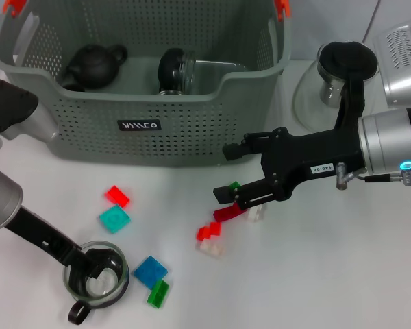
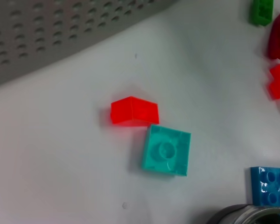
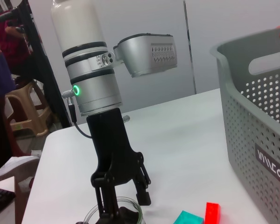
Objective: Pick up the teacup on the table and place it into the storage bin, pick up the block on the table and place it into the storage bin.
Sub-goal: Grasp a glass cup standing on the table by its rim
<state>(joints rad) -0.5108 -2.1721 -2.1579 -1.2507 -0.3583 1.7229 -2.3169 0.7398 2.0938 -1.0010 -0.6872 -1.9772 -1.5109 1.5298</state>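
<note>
A: Teacup (image 1: 96, 277) sits at the near left of the tabletop (image 1: 315, 274), outside the storage bin (image 1: 144, 130); the left gripper (image 1: 99, 269) has its jaws down over the rim, seemingly pinching it.

B: Next?

A: Lift it clear and carry it over the bin wall. The right gripper (image 1: 238, 194) hovers above the dark red block (image 1: 226, 214), jaws spread.

B: Surroundings?

A: White tabletop, scattered bricks, pale wall behind.

silver arms with black bands, one green and one blue indicator light, black tools; right tool (image 1: 238, 185) carries a white label.
</note>
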